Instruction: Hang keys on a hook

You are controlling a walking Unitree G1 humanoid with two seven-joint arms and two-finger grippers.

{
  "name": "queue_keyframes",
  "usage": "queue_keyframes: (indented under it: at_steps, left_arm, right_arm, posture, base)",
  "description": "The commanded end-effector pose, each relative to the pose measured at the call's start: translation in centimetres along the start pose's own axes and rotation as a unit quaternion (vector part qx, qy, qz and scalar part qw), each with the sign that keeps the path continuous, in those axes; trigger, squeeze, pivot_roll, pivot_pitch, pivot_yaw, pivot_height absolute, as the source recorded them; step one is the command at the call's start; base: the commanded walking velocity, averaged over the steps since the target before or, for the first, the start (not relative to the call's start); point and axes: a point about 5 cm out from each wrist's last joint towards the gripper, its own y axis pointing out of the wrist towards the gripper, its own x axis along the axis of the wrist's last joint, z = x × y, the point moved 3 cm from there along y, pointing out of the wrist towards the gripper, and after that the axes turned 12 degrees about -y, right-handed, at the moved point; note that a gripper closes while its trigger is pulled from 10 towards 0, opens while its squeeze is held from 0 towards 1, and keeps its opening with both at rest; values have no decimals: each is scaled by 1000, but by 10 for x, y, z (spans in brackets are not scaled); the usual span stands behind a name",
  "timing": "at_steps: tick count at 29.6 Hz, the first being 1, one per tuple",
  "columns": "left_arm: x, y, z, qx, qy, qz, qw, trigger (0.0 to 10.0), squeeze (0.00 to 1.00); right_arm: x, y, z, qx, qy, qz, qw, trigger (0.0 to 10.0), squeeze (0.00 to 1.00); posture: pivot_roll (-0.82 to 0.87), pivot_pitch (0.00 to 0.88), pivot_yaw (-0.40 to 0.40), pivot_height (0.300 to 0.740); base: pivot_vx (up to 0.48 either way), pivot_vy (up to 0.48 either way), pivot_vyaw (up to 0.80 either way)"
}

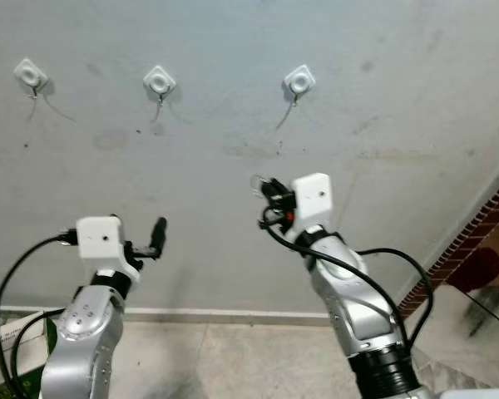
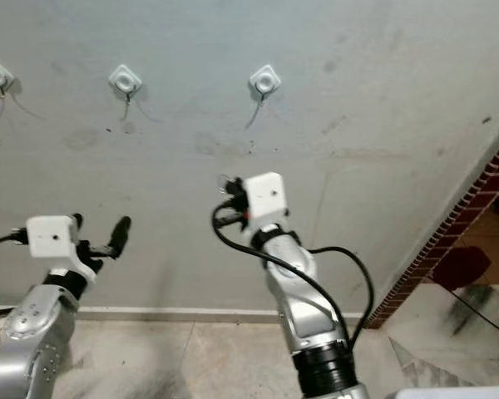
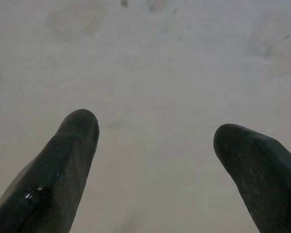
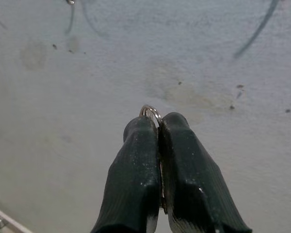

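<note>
The wall (image 1: pixel 233 233) takes up nearly everything in front of me, grey and stained, with a pale skirting strip along the floor (image 1: pixel 233 357) at its foot. A brick edge (image 1: pixel 474 241) runs down on my right.

High on the wall sit three white hooks in a row: the left hook (image 1: pixel 30 75), the middle hook (image 1: pixel 159 81) and the right hook (image 1: pixel 298 81). All three look bare, each with a thin dark prong hanging below its pad.

My right arm is raised toward the wall, and my right claw (image 1: pixel 264 193) sits below the right hook and a little to its left, well short of it. It is clenched on the key ring (image 4: pixel 150 111): the wrist view shows both fingers pressed together with a small arc of the metal ring poking out past the tips. I cannot make out the keys themselves.

My left claw (image 1: pixel 154 241) hovers lower at my left side, fingers spread apart and holding nothing, pointed at bare wall.

As I judge it, the step in hand is carrying the ring up to a hook, and the right hook is the nearest. To do it well I should lift and shift slightly right, keep the exposed arc of the ring facing the prong, bring it over the tip, then lower until it catches before I let go. So little ring shows beyond my fingers that my aim must be careful.
</note>
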Motion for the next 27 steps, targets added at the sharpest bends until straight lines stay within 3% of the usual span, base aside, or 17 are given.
queue_keyframes:
  at_steps: [1, 8, 27]
  left_arm:
    - [-1, 0, -5, -8, 2, 3, 1000, 10000, 0]
    - [-4, -1, -6, -11, -3, 7, 1000, 10000, 0]
    - [-3, 2, -10, -20, -8, 6, 1000, 10000, 0]
  right_arm:
    - [2, -1, -10, -18, -6, -3, 1000, 10000, 0]
    - [1, -5, -30, -77, 1, 3, 997, 10000, 0]
    - [1, -4, -31, -77, 1, 6, 997, 10000, 0]
  posture:
    - [117, 0, 9, 740]
    - [114, 0, 9, 740]
    - [108, 0, 11, 740]
  base:
    - [0, 0, 0]
    - [0, 0, 0]
    - [0, 0, -590]
